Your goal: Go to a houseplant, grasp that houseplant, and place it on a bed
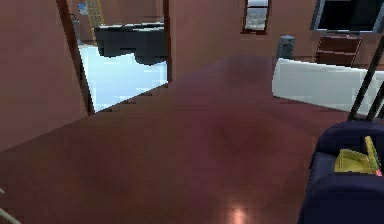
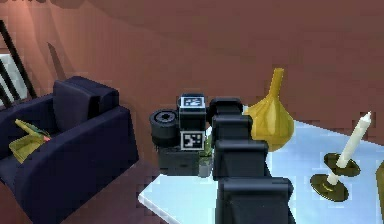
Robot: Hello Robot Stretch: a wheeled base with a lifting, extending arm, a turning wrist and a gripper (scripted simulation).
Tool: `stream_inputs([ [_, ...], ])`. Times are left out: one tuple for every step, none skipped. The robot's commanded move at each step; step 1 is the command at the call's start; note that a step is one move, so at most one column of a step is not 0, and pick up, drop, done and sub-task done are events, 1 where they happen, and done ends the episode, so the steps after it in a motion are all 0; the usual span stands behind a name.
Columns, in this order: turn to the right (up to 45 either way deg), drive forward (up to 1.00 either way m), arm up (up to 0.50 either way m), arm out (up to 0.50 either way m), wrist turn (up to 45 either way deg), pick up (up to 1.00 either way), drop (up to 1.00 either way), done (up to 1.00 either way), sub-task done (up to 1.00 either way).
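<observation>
A: What's around the robot, big things first?
B: Red-brown floor point(image 1: 180, 140), a dark blue armchair point(image 2: 70, 140), and a pale worktop point(image 2: 178, 196) with the arm point(image 2: 245, 170) reaching out over it. A yellow vase point(image 2: 270, 118) stands just beside the arm, and a thin candle point(image 2: 348, 150) in its holder stands farther along.
A: And the hand?
B: The hand point(image 2: 165, 140) is at the arm's far end, by the white markers. I cannot tell whether it has hold of anything, because things on the worktop sit right behind it.
A: Where's the houseplant?
B: A greenish scrap point(image 2: 207, 150) sits beside the markers. It may be the plant, but I cannot tell.
A: What could go wrong?
B: I'd worry about the vase. A turn of the base or a sideways pull could knock it over. A light bump would probably topple the candle too.
</observation>
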Motion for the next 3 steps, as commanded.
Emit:
stream_inputs([
  [0.0,0.00,0.00,0.00,21.0,0.00,0.00,0.00,0.00],
  [0.0,0.00,-0.16,0.00,0.0,0.00,0.00,0.00,0.00],
  [0.0,0.00,0.00,0.00,0.0,1.00,0.00,0.00,0.00],
])
